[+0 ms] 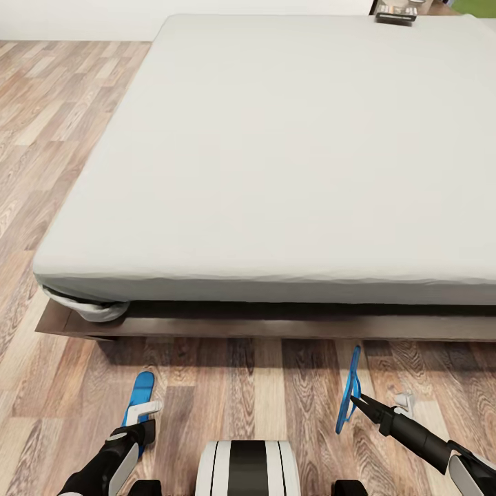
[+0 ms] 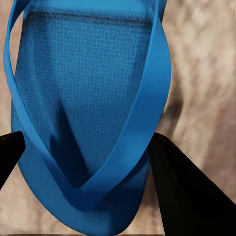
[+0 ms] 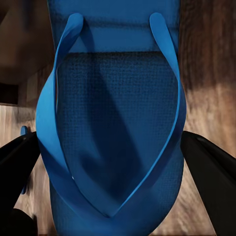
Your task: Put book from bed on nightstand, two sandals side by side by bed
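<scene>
Both pincers grip blue sandals at the bed's [image 1: 275,172] foot edge: left gripper [image 1: 141,417] clamps one sandal [image 1: 141,393] low over the floor [image 1: 241,393], right gripper [image 1: 359,401] holds the other sandal [image 1: 350,386] on edge. Light, floppy soles likely; gripping the toe end seems safest.

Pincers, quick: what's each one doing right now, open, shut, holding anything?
Left pincer: shut on the left sandal, low over the floor.
Right pincer: shut on the right sandal, held up on edge.
</scene>
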